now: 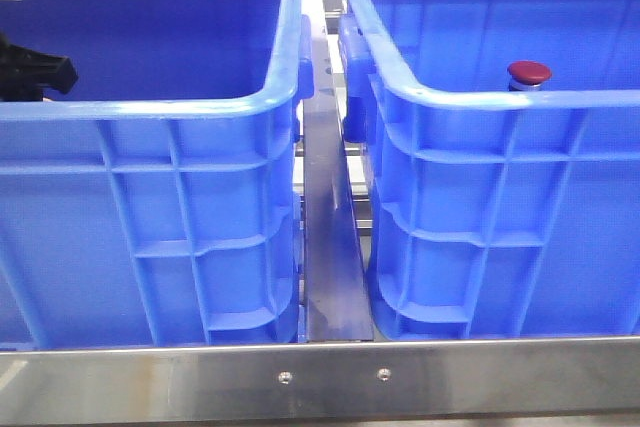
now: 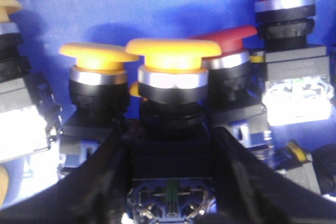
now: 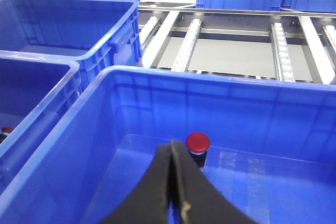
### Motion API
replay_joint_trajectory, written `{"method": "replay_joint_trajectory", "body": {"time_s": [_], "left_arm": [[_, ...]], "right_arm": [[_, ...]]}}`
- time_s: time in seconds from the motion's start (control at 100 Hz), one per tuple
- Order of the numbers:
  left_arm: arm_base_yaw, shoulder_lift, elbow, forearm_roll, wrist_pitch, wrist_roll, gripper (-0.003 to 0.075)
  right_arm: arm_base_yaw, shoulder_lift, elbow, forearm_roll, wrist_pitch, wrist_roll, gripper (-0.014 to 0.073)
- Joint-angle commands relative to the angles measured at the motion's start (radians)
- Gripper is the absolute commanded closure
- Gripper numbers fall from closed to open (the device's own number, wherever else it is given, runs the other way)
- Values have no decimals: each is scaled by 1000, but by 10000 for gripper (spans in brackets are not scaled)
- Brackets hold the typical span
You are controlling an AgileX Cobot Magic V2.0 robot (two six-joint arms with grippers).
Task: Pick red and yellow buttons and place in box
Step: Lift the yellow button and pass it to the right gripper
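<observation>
Glossy blue box (image 3: 121, 85): right tool (image 3: 175, 182) pressed together, left tool (image 2: 170, 145) clamps domed yellow button (image 2: 172, 59)

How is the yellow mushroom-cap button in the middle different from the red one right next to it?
The yellow mushroom-cap button sits between the fingers of the left gripper; the red mushroom-cap button stands outside them, partly hidden behind it. Caps: yellow versus red. Both have silvery collars and black bodies.

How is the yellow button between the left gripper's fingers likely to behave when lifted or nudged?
The yellow button looks rigid: silvery collar, blocky black body, so it should not flex. Its wide cap overhangs a narrower neck, so it may tip if nudged high. The left gripper flanks the flat-sided body, probably a steadier hold than the smooth cap.
</observation>
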Motion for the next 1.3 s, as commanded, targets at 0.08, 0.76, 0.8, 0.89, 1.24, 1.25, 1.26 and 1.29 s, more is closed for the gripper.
{"method": "replay_joint_trajectory", "body": {"time_s": [0.08,0.76,0.8,0.89,1.24,1.25,1.26,1.29], "left_arm": [[2,-116,-31,-11,-15,-1,739],[-514,-608,-29,-44,13,22,739],[-562,-610,-29,-44,12,24,739],[-661,-610,-29,-38,9,26,739],[-828,-582,-27,-24,-39,26,739],[-828,-581,-27,-24,-39,26,739],[-828,-579,-27,-24,-39,26,739],[-828,-577,-27,-24,-37,26,739]], "right_arm": [[-8,1,-26,16,-47,-5,697],[-8,1,-26,16,-47,-5,697],[-8,1,-26,16,-47,-5,697],[-8,1,-26,16,-47,-5,697],[-8,1,-26,51,0,-5,113],[-8,1,-26,55,2,-5,79],[-8,1,-26,64,7,-5,63],[-8,1,-26,82,17,-5,7]]}}
